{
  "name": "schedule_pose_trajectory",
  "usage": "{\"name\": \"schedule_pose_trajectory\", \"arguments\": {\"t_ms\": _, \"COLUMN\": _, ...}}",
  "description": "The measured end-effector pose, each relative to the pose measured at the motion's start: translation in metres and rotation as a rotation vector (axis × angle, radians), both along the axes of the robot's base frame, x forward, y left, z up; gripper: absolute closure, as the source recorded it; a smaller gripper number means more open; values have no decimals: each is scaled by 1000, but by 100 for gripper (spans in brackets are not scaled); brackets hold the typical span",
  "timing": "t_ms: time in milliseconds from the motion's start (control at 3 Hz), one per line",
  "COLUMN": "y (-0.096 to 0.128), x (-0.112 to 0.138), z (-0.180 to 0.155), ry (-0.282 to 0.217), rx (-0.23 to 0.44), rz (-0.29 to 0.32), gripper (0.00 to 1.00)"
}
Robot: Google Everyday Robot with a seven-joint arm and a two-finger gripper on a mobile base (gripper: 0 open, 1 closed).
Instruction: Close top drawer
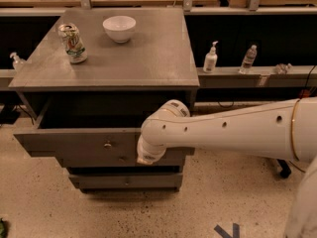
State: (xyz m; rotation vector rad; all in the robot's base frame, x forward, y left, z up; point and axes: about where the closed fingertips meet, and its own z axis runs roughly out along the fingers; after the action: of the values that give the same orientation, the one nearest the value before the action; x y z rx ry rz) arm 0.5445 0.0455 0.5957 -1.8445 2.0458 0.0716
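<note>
The top drawer of the grey cabinet stands pulled out, its dark inside showing under the cabinet top. Its flat front carries a small metal knob. My white arm reaches in from the right across the drawer front. My gripper is at the arm's end, low against the right half of the drawer front, to the right of the knob. The wrist covers most of it.
On the cabinet top stand a drink can and a white bowl. Two slimmer drawer fronts sit below. A shelf behind holds a pump bottle and a small bottle. The floor is speckled.
</note>
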Motion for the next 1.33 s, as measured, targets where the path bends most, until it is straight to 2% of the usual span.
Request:
{"name": "schedule_pose_trajectory", "arguments": {"t_ms": 333, "y": -2, "x": 25, "z": 3, "ry": -7, "rx": 12, "rz": -18, "gripper": 100}}
{"name": "schedule_pose_trajectory", "arguments": {"t_ms": 667, "y": -2, "x": 25, "z": 3, "ry": -7, "rx": 12, "rz": -18, "gripper": 100}}
{"name": "schedule_pose_trajectory", "arguments": {"t_ms": 1000, "y": -6, "x": 57, "z": 5, "ry": -5, "rx": 18, "rz": -29, "gripper": 100}}
{"name": "schedule_pose_trajectory", "arguments": {"t_ms": 1333, "y": -6, "x": 56, "z": 5, "ry": -5, "rx": 18, "rz": -29, "gripper": 100}}
